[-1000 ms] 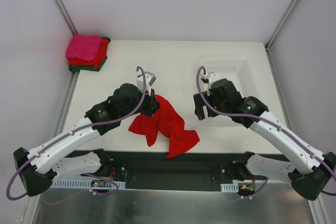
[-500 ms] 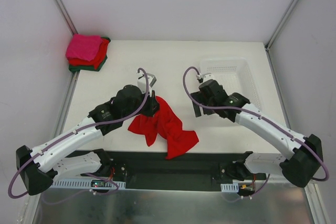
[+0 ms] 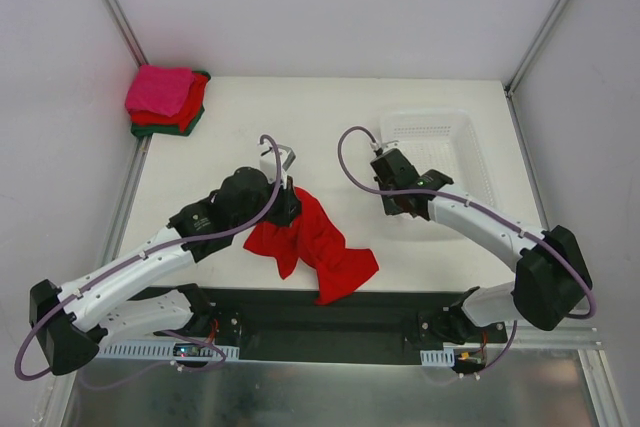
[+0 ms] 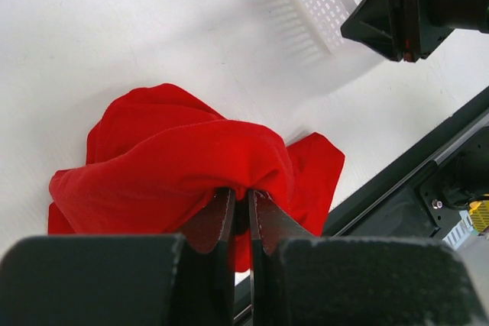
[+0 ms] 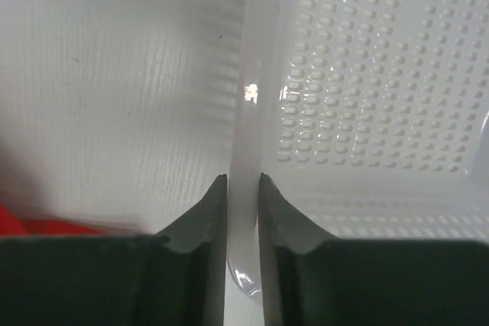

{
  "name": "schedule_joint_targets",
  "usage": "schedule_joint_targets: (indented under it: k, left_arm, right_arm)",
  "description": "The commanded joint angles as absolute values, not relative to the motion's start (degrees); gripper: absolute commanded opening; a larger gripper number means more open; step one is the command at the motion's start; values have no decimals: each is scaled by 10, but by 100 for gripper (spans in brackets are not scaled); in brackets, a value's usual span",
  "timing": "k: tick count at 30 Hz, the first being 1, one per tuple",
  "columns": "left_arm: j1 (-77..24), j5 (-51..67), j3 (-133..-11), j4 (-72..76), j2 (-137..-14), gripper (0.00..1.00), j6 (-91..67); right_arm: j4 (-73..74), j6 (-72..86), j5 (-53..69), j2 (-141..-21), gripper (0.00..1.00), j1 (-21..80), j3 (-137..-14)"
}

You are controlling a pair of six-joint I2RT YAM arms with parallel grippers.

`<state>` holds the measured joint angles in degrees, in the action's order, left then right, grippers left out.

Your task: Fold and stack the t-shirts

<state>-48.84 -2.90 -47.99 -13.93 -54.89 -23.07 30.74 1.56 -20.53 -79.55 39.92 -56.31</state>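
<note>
A bright red t-shirt (image 3: 318,243) lies crumpled near the table's front edge, one end raised. My left gripper (image 3: 290,199) is shut on a bunched fold of that t-shirt (image 4: 176,150); in the left wrist view its jaws (image 4: 241,193) pinch the cloth. Folded t-shirts (image 3: 165,99) are stacked at the far left corner, hot pink on top, then red, then dark green. My right gripper (image 3: 393,199) is shut on the left rim of the white basket (image 3: 478,152). In the right wrist view the gripper (image 5: 243,181) has a finger on each side of the basket's rim (image 5: 246,112).
The white lattice basket (image 5: 367,74) stands at the right side of the table and looks empty. A black rail (image 3: 330,307) runs along the table's near edge. Metal frame posts (image 3: 110,7) rise at both back corners.
My right gripper came down onto the basket's left rim and closed on it. The left gripper keeps its hold on the red t-shirt and has barely shifted.
</note>
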Motion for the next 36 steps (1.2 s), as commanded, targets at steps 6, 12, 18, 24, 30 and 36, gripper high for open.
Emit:
schedule_joint_targets:
  k: [6,12,18,24,30,36]
  left_arm:
    - [-494,-45,-461,-112,-515,0,-236]
    - [-494,-46,-455,-112,-510,0,-236]
    - [-494,-45,-451,-112,-507,0,-237]
    - [-494,-40,-447,-112,-506,0,-240]
    - [-494,-36,-446,-113,-503,0,-238]
    - [-494,-35,-442,-118,-493,0,-236]
  right_arm:
    - [294,14,-245,-827,1,384,-565]
    - [303,4,-270,-859,1,339,-584]
    - [302,-23,-272,-895,1,273,-621]
    - [291,-56,-255,-947,2,209,-677]
    - [294,-101,-247,-1008,2,171,-752]
    - [294,-159,-241,-1072,1,142,-809]
